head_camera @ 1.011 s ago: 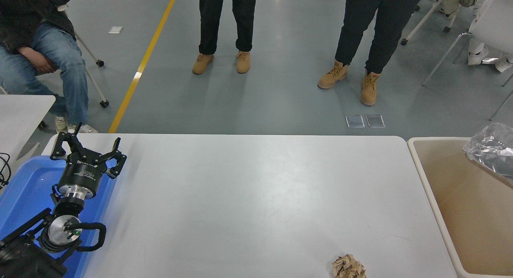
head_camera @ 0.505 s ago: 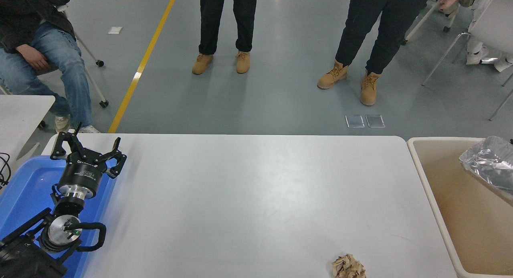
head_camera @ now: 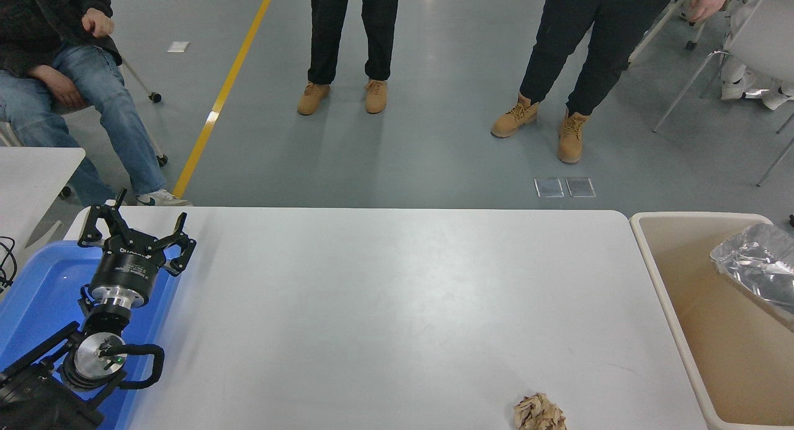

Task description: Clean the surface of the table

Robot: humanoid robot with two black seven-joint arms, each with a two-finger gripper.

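White-grey and matte, the table surface [head_camera: 397, 306] fills the lower centre of the head view. Its long axis runs left to right across the frame; its far edge lies level across the middle of the frame, with rounded corners at both ends, and its near part runs off the bottom edge.

A crumpled brown paper ball [head_camera: 539, 412] rests on the table surface at the lower right, close to the bottom edge of the frame.

The left gripper [head_camera: 133, 234] is parked at the lower left, above the far right corner of a blue tray [head_camera: 37, 293] that sits at the table's left end. Its fingers are spread apart with nothing between them, pointing toward the top of the frame. The right arm does not appear in this view.

A beige bin [head_camera: 676, 331] stands just beside the table's right end, at the right edge of the frame. A crinkled clear plastic sheet [head_camera: 753, 262] hangs over its upper right part.

A corner of a smaller white table [head_camera: 31, 175] shows at the left edge.

Beyond the far edge, on the grey floor [head_camera: 434, 144], 2 persons stand in tan boots, and 1 person in blue jeans [head_camera: 93, 95] sits at the upper left. A yellow line [head_camera: 223, 95] crosses the floor diagonally.
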